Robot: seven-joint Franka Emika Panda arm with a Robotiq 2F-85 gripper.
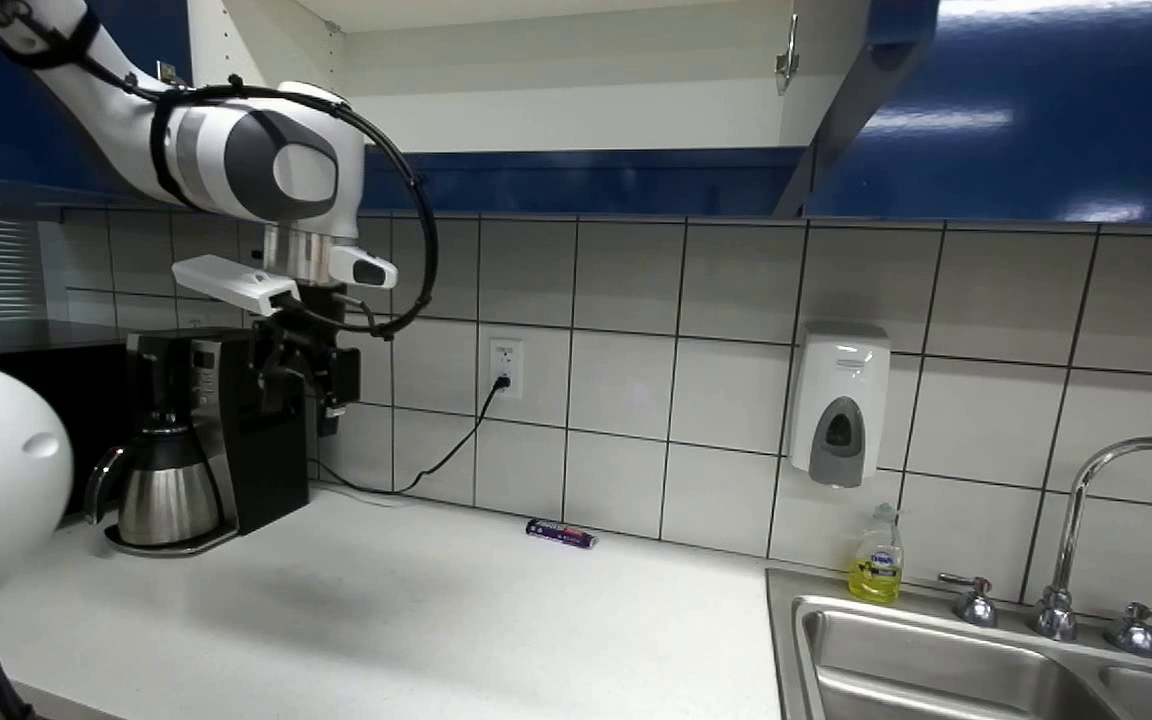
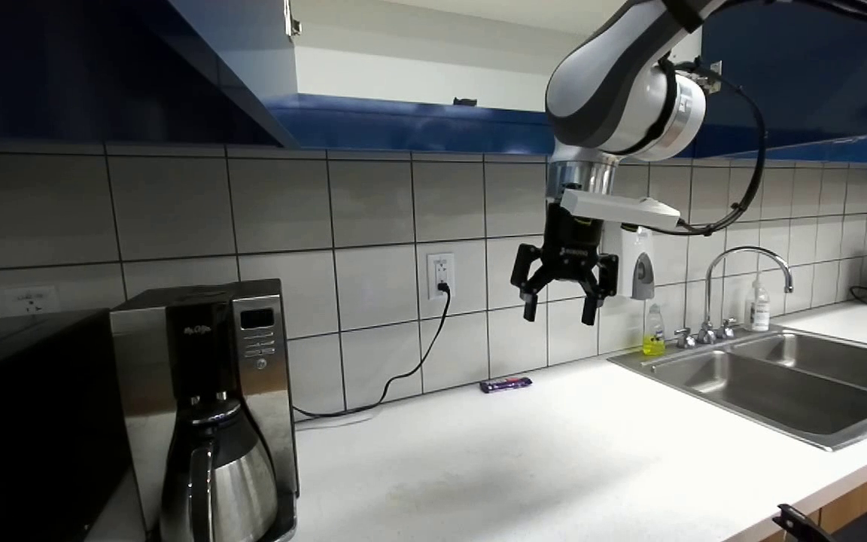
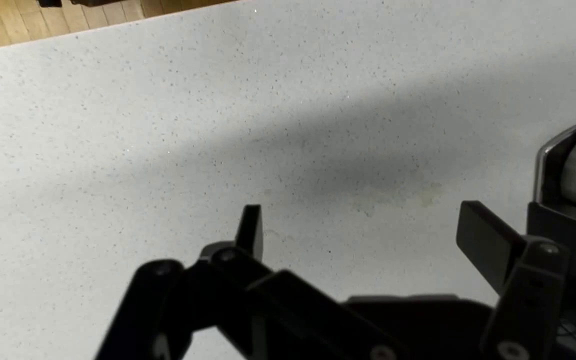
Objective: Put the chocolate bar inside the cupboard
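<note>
The purple-wrapped chocolate bar lies on the white countertop, near the tiled backsplash. The Robotiq gripper hangs above the countertop, well apart from the bar, pointing down, its fingers spread wide, countertop visible between them in the wrist view. Overhead, the cupboard stands open, its white interior showing in both exterior views. A Mr. Coffee coffee maker with a steel carafe stands on the countertop, and a dish soap bottle on the rim of the stainless sink.
</note>
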